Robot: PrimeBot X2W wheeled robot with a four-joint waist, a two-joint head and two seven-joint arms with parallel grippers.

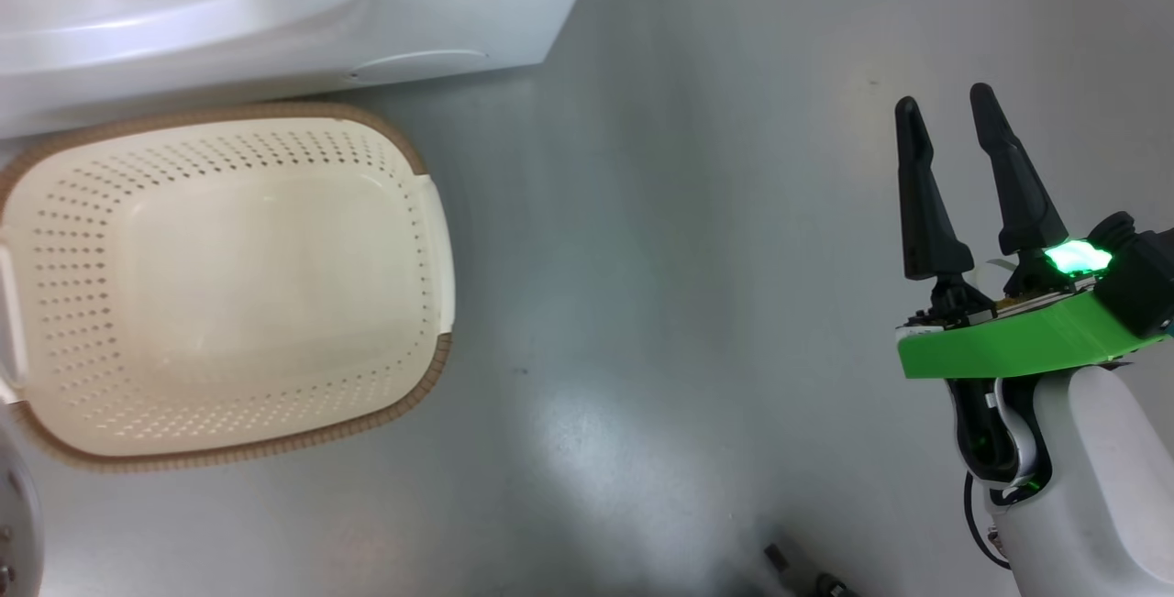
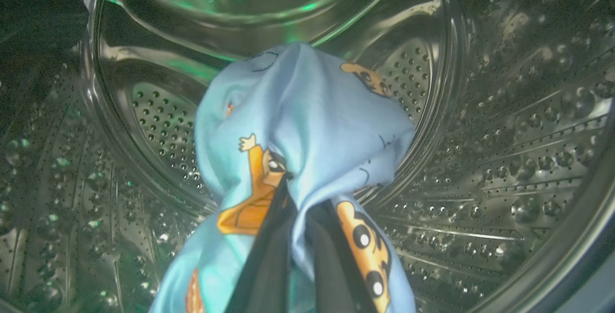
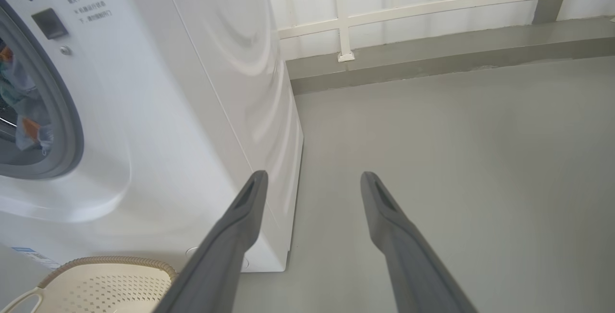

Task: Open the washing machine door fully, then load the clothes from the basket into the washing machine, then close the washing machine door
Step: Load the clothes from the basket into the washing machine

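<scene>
Clothes (image 2: 298, 106), a light-blue piece printed with orange-brown figures, are held inside the steel drum (image 2: 504, 135) of the washer (image 3: 182, 111). They are pinched between the closed dark fingers (image 2: 269, 260) of the left gripper (image 2: 301, 196), and the cloth is bunched around the fingers. In the right wrist view, blue fabric is also seen at the left, through the washer's round opening, which is ringed by a grey gasket (image 3: 67, 125). The basket (image 1: 229, 111) is set on the grey floor (image 1: 688, 258) just in front of the washer, with its smooth bottom exposed. Well to the right of the basket, the right gripper (image 1: 945, 97) is held above the floor with its jaws spread apart. A white railing (image 3: 432, 3) is seen at the far side, beyond the washer.
</scene>
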